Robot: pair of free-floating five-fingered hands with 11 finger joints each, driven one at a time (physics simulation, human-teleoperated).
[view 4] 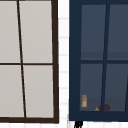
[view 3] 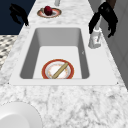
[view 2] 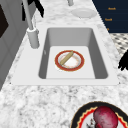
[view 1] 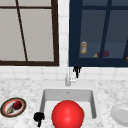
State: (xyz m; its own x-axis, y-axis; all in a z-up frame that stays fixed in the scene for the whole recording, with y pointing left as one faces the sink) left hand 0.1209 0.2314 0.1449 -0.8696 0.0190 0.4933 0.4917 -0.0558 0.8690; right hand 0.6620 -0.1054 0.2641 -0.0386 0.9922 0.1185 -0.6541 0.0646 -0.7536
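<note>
My left hand (view 1: 38,117) hovers at the sink's front left corner with its fingers loosely bent down, holding nothing; it also appears at the counter's front edge (view 2: 123,61) (view 3: 18,13). My right hand (view 1: 77,70) hangs just right of the faucet (view 1: 67,78), under the cabinet, fingers spread and pointing down (view 3: 107,13) (view 2: 37,7). Nothing is in it. In the sink (view 2: 72,35) lies a red-rimmed plate (view 2: 75,65) (view 3: 51,67) with a wooden stick (view 2: 66,58) across it. A big red ball (view 1: 67,115) covers the basin's front in the front view.
A dark-rimmed plate (view 1: 7,105) (view 3: 55,12) with a dark red round food (view 1: 17,105) (view 2: 105,117) sits on the left counter. A white dish (view 1: 121,114) (view 3: 17,117) stands on the right counter. Behind the cabinet's glass stand a jar (view 4: 84,101) and a dark red item (view 1: 105,53).
</note>
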